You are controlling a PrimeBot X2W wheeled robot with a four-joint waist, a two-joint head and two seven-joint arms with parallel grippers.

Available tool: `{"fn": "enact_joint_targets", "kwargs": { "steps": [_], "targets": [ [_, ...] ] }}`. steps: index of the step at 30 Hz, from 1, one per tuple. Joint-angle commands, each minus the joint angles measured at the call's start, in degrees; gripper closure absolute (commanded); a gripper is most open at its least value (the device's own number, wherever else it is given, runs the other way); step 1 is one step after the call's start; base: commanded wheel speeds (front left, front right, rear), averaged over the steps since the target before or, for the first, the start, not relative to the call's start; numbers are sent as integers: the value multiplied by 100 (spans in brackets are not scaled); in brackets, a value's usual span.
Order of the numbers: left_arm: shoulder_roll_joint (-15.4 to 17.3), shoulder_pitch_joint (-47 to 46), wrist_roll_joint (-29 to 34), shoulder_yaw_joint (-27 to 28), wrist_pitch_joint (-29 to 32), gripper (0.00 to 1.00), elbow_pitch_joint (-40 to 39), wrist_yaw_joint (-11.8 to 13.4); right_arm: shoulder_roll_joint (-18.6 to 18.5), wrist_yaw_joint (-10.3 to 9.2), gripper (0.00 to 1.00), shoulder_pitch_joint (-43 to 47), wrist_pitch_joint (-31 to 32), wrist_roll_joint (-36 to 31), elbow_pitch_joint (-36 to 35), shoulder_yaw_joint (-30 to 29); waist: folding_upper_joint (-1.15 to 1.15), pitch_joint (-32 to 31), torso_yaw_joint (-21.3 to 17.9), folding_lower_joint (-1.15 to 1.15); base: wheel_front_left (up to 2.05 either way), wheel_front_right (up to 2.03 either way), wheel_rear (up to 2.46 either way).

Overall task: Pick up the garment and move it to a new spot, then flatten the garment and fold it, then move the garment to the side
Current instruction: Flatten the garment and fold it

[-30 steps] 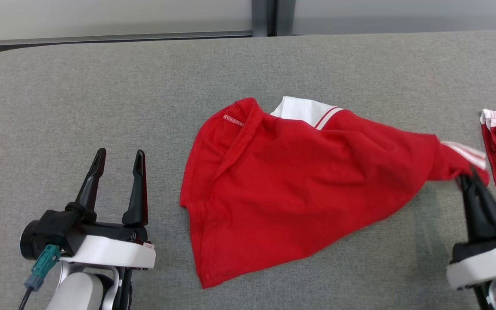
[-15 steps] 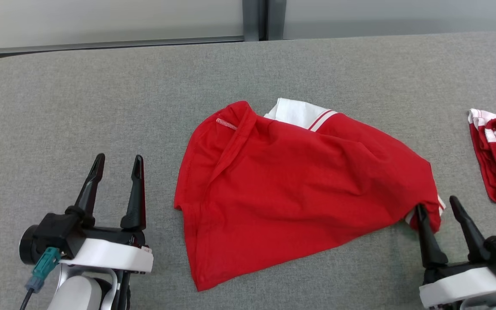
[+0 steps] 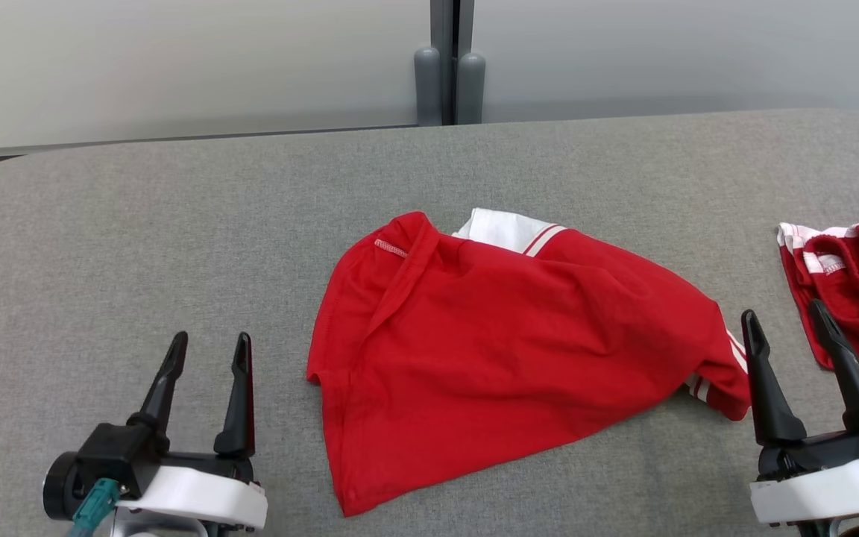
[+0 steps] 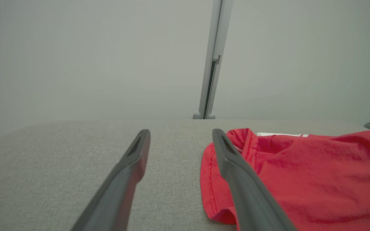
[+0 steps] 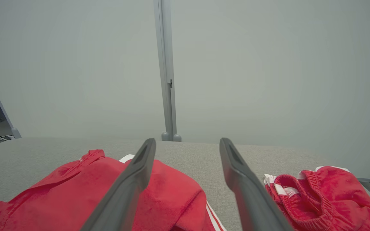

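Red shirt (image 3: 504, 350) dead centre of the grey table (image 3: 176, 224) in the head view, lying rumpled and loose, with a white collar peeking out at its far edge and a white-striped sleeve end trailing toward the robot's right. Left gripper (image 3: 211, 339) sits near the shirt's left edge, fingers spread and empty, clear of the cloth. Right gripper (image 3: 783, 310) is spread wide too, nothing between its fingers; it stands between the sleeve end and a bunched pair of red shorts (image 3: 854, 283) at the table's right edge, its inner finger just beside the sleeve, though contact cannot be made out. Behind the table there is a pale wall (image 3: 176, 67) with a grey post (image 3: 448, 74). Over to the left wrist view: two fingers apart above bare table, the shirt's hem lying off to the right, partly behind one finger. And the right wrist view: fingers parted again, with table and part of the shirt in the gap, the shirt low on the left behind one finger, and the shorts low on the right behind the other.
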Motion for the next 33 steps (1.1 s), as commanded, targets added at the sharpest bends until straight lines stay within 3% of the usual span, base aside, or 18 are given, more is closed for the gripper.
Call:
{"fn": "enact_joint_targets", "kwargs": {
  "steps": [1, 12, 26, 33],
  "targets": [
    [27, 73, 35, -14, -10, 0, 15, -3, -33, -2, 0, 72, 74, -4, -59, 30, 0, -72, 14, 0, 0, 0, 0],
    [6, 153, 13, -93, -10, 0, 22, -9, 26, -2, 0, 242, 251, 75, -231, 33, 0, -80, 89, 0, 0, 0, 0],
    [-216, 4, 78, -926, 485, 0, 225, -431, 71, -2, 0, 141, 292, 144, -206, 62, 0, 60, 83, 0, 0, 0, 0],
    [-418, -111, -50, -1276, 829, 0, 958, -584, 94, -2, 0, 33, 213, 212, -136, 130, 0, 266, -34, 0, 0, 0, 0]
  ]
}}
